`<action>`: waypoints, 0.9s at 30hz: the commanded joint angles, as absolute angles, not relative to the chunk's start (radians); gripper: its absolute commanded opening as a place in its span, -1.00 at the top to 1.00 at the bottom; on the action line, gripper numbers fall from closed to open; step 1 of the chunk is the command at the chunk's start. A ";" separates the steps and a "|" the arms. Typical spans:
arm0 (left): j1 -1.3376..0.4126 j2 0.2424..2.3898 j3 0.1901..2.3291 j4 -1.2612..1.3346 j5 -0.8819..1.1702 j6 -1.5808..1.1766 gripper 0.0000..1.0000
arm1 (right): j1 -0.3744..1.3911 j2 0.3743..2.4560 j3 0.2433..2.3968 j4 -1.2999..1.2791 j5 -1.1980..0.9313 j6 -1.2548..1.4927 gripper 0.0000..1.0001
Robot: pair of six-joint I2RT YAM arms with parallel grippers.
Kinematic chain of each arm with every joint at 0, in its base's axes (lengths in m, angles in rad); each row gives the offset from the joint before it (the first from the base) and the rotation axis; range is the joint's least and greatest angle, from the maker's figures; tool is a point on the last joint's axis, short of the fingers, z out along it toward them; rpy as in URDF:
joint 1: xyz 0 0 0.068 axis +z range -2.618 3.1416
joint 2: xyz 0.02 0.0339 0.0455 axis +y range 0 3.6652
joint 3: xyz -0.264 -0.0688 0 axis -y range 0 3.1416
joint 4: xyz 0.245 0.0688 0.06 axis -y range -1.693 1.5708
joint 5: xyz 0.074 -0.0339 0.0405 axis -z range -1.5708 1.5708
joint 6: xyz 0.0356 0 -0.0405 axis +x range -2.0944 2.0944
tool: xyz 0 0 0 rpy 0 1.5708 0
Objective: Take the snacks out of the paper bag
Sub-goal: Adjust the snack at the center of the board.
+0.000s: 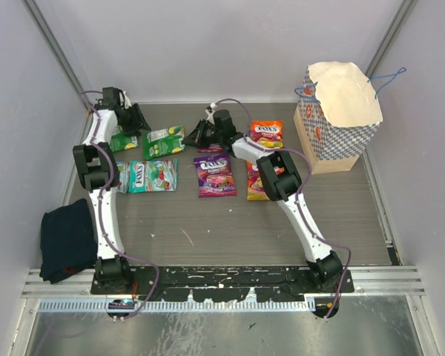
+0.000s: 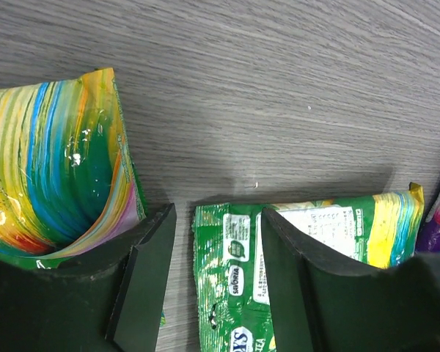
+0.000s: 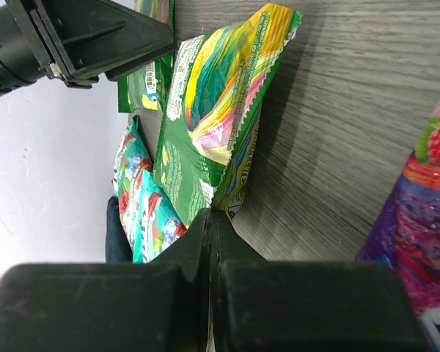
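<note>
The paper bag (image 1: pixel 337 126) stands upright at the back right, its cream inside showing. Several snacks lie flat on the table: two teal packets (image 1: pixel 152 176), two purple ones (image 1: pixel 213 174), two orange ones (image 1: pixel 265 133) and two green ones (image 1: pixel 124 141). My right gripper (image 1: pixel 195 135) (image 3: pixel 211 213) is shut on the edge of the green packet (image 1: pixel 163 141) (image 3: pixel 205 125), which tilts up off the table. My left gripper (image 1: pixel 131 122) (image 2: pixel 218 213) hangs open just above the end of a green packet (image 2: pixel 231 271). A curled striped packet (image 2: pixel 51 169) lies beside its left finger.
A dark blue cloth (image 1: pixel 68 237) lies at the front left beside the left arm's base. An orange-yellow packet (image 1: pixel 256 185) sits partly under the right arm. Grey walls close in the table on three sides.
</note>
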State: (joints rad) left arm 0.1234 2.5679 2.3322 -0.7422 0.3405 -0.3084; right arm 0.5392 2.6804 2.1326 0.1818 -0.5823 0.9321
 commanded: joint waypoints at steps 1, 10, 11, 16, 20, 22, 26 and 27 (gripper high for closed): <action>0.108 2.548 2.243 -0.836 0.363 -0.329 -0.05 | 0.540 2.642 2.181 0.231 -0.603 0.978 0.99; 0.088 2.509 2.147 -0.773 0.413 -0.383 -0.06 | 0.580 2.709 2.366 -0.073 -0.516 0.811 0.99; 0.086 2.511 2.145 -0.772 0.418 -0.387 -0.05 | 0.581 2.715 2.371 -0.081 -0.511 0.807 0.99; 0.086 2.513 2.122 -0.734 0.501 -0.422 -0.04 | 0.586 2.750 2.414 -0.156 -0.482 0.767 0.99; 0.090 2.492 2.077 -0.668 0.566 -0.471 0.00 | 0.589 2.764 2.428 -0.232 -0.439 0.713 0.99; 0.097 2.476 2.042 -0.610 0.618 -0.514 0.06 | 0.593 2.763 2.427 -0.272 -0.411 0.683 0.99; 0.108 2.449 1.974 -0.489 0.712 -0.613 0.19 | 0.597 2.760 2.425 -0.298 -0.385 0.660 0.99; 0.106 2.446 1.966 -0.475 0.732 -0.622 0.24 | 0.598 2.760 2.426 -0.298 -0.385 0.661 0.99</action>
